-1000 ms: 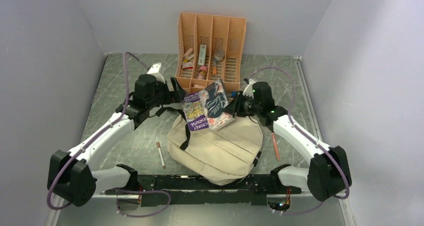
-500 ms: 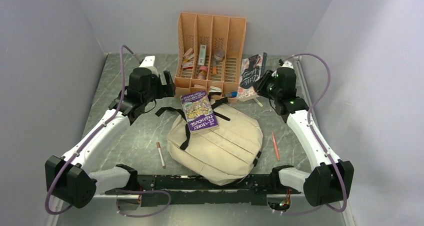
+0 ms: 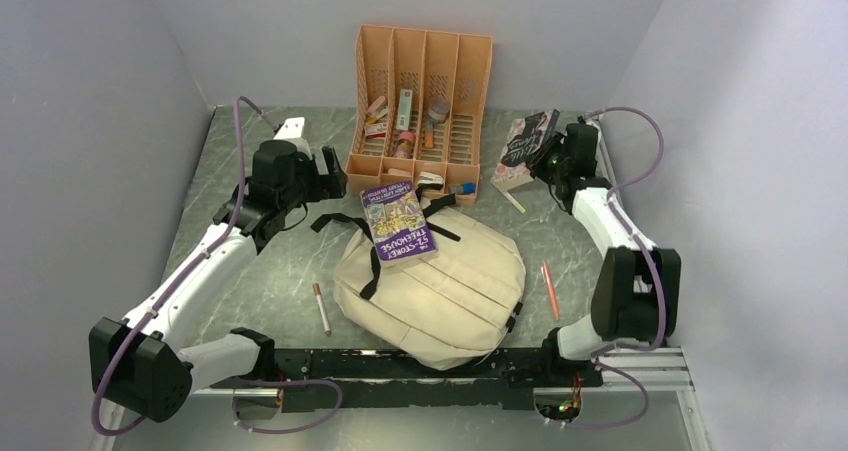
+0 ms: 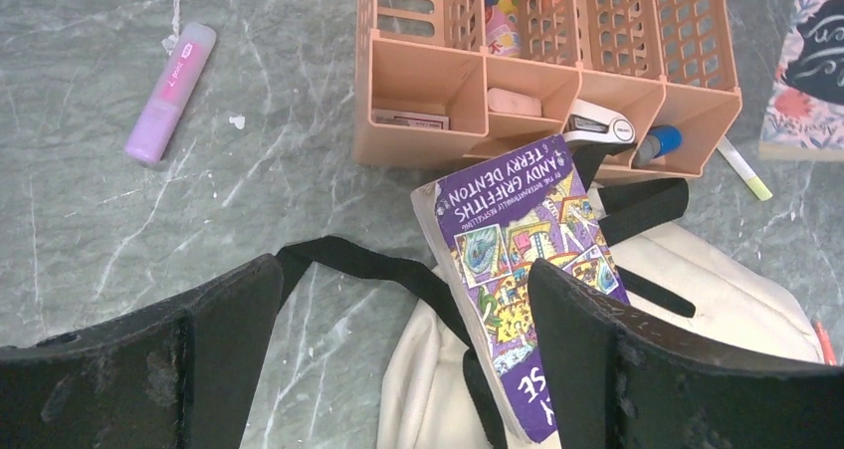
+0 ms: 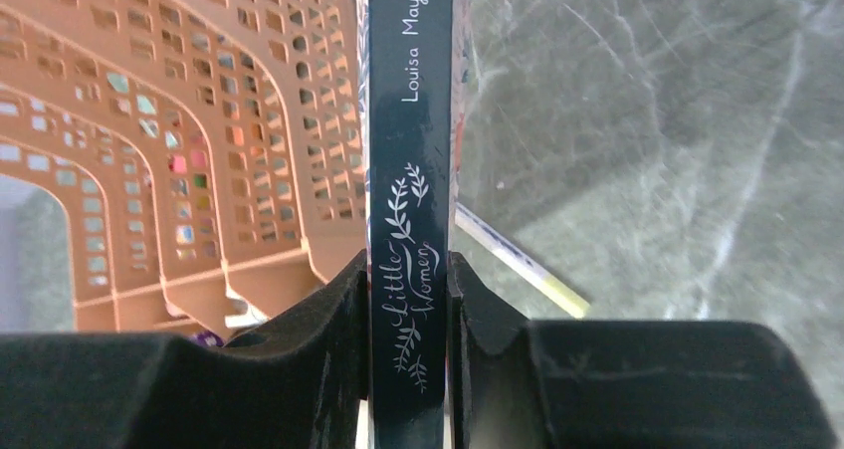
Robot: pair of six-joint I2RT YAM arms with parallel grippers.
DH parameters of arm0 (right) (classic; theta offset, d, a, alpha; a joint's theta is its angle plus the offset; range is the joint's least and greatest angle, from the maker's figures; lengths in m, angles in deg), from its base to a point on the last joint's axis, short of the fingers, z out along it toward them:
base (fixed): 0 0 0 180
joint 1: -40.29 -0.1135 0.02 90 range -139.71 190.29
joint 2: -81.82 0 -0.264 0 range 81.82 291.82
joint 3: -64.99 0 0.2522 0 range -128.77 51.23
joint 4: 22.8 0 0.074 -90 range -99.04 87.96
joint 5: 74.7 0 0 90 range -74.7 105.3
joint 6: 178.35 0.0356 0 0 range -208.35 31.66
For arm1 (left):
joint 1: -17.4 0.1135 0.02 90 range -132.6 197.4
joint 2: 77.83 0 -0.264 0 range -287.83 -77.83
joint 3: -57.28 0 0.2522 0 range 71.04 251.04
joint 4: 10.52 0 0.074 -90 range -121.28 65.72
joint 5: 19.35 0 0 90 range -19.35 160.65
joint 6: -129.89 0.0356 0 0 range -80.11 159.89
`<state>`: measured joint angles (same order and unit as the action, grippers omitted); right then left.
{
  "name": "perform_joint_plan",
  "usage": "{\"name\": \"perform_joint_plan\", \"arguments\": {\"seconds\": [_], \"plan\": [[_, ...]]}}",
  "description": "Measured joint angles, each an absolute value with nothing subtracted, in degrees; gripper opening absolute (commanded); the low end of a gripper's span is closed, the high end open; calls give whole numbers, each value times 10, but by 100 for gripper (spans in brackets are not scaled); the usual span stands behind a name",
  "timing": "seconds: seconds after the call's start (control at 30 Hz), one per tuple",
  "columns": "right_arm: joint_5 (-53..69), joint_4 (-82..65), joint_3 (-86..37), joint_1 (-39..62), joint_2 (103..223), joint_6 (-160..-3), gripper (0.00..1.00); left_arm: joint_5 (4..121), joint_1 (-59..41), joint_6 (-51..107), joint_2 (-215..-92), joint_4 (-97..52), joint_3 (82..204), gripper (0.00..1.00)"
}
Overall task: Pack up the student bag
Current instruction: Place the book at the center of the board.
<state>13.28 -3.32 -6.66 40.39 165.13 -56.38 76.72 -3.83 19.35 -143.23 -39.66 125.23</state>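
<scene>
Clamps the dark book (image 3: 522, 149) in the right hand (image 5: 406, 300) at upper right, seemingly clearing the student bag (image 3: 440, 291); holds the left hand (image 4: 398, 300) open near the purple book (image 4: 518, 240).

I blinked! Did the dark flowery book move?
Yes. The dark flowery book went right, from over the student bag to right of the orange organiser, held by the right gripper.

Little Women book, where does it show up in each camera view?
Top external: book far right, beside the organiser, held by the right hand.
Left wrist: book cut off at the top right corner.
Right wrist: book dead centre, spine facing the camera.
Shared landmark: the organiser, left of the book in every view.
</scene>
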Motion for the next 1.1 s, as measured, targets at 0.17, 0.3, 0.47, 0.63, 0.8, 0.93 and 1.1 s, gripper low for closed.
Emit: {"name": "perform_joint_plan", "arguments": {"seconds": [0.17, 0.3, 0.47, 0.63, 0.8, 0.93, 1.1], "plan": [[52, -143, -72, 453, 1746, -493, 0, 763, -31, 193, -1432, -396, 1249, 97], [2, -247, -74, 495, 1843, -438, 0, 753, -17, 189, -1432, -394, 1246, 97], [-8, -273, -102, 514, 1924, -422, 44, 744, -6, 185, -1432, -391, 1238, 97], [47, -235, -138, 515, 1928, -441, 77, 735, 1, 180, -1432, -390, 1238, 97], [145, -165, -145, 519, 1899, -475, 87, 713, 17, 172, -1434, -383, 1237, 97], [199, -127, -134, 519, 1837, -502, 87, 693, 30, 163, -1436, -373, 1232, 97], [181, -125, -71, 511, 1699, -515, 86, 664, 34, 153, -1451, -356, 1222, 97]]}}
